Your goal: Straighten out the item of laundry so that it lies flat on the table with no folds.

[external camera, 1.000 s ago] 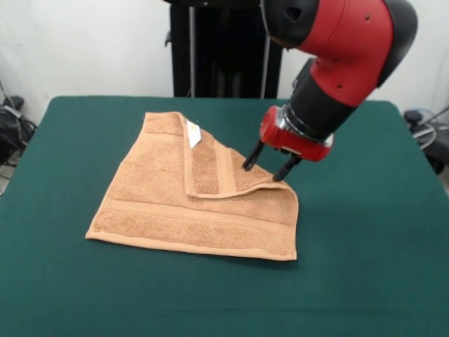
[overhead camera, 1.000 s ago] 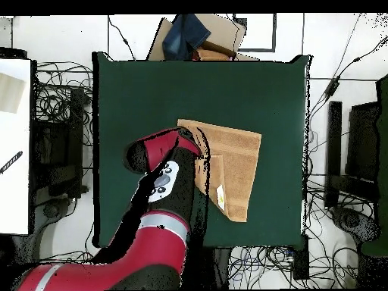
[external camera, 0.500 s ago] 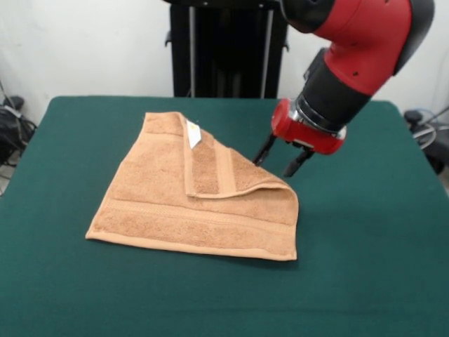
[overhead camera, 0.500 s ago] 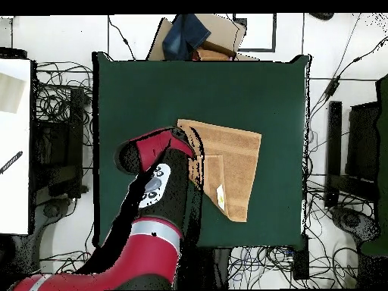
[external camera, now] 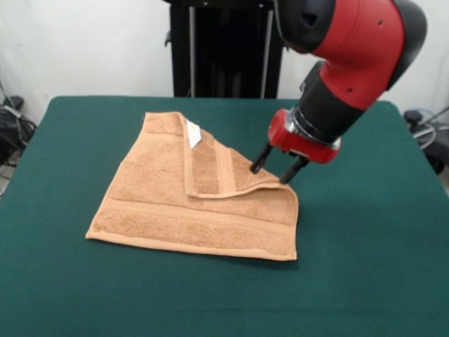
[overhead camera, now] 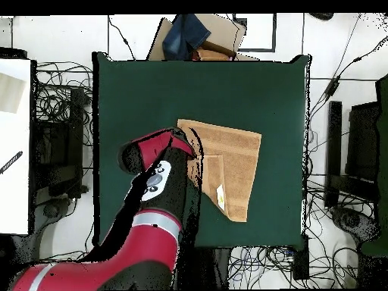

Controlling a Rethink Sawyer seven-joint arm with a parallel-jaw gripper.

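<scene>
On table (external camera: 365, 281), one folded towel (external camera: 168, 203)

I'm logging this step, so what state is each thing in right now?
towel: partly folded, one corner flap doubled over onto it, white tag showing
hand: open, tips at the fold's right edge, nothing gripped
table: towel lying on its green cover
</scene>
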